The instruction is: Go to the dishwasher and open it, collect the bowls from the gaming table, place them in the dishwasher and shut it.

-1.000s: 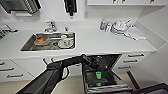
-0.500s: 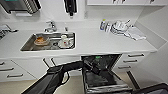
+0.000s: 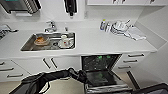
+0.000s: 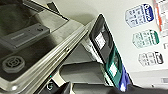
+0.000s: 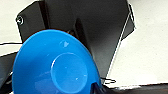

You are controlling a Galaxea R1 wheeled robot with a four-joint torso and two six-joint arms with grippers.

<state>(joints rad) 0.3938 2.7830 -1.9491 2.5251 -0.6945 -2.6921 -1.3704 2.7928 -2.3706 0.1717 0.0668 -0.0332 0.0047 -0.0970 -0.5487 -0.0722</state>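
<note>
Since 1.0 s ago the left arm (image 3: 57, 76) has drawn back to the edge of the dishwasher's (image 3: 100, 62) lowered door (image 3: 105, 80), which is as open as before. Left gripper (image 3: 83, 76) at the door's near edge; finger state cannot be told. Right wrist view: bright blue bowl (image 5: 56, 66) close up, apparently grasped at its rim. Sink (image 3: 27, 46) holds dishes.

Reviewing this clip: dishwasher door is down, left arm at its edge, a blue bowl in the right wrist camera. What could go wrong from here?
1. The left arm is at the edge of the lowered dishwasher door; it may knock the door or block the rack opening.
2. The bright blue bowl looks pinched at its rim only, so it might tilt or slip before it is placed.
3. The door juts into the floor space, so the base could bump it.
</note>
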